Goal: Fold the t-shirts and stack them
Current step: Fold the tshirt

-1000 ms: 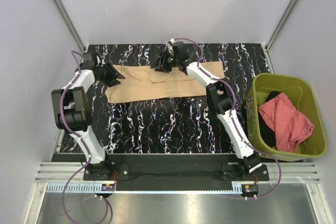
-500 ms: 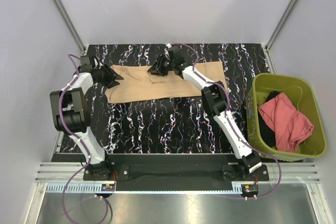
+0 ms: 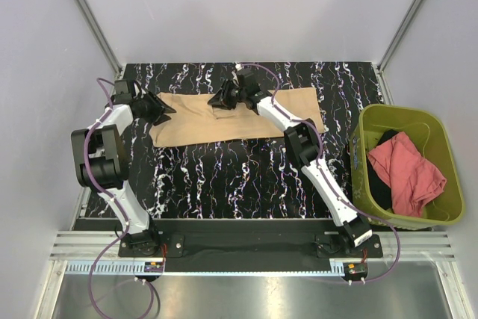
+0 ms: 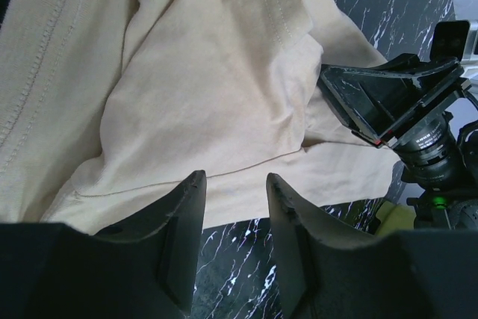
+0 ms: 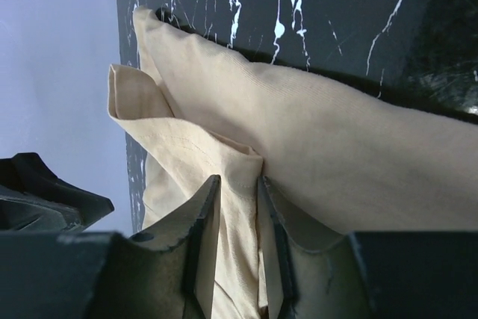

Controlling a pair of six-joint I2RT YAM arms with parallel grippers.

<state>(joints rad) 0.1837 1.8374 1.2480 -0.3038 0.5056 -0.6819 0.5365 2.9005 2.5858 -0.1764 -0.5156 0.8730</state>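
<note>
The tan-beige t-shirt (image 3: 198,126) lies spread along the back of the black marble table (image 3: 246,177). My left gripper (image 3: 163,107) is at the shirt's left end. In the left wrist view it (image 4: 233,184) is open, with the cloth's edge (image 4: 202,80) just past the fingertips. My right gripper (image 3: 224,98) is at the shirt's back edge, near the middle. In the right wrist view it (image 5: 237,184) is closing on a raised fold of the tan cloth (image 5: 358,147). The salmon-red t-shirt (image 3: 411,173) lies crumpled in the bin.
The olive-green plastic bin (image 3: 362,147) stands at the table's right edge and also holds a black garment (image 3: 385,140). Grey walls and metal frame posts close in the back and sides. The right gripper (image 4: 388,95) shows in the left wrist view.
My right gripper has moved a little to the left along the shirt's back edge. The left gripper has hardly moved.
</note>
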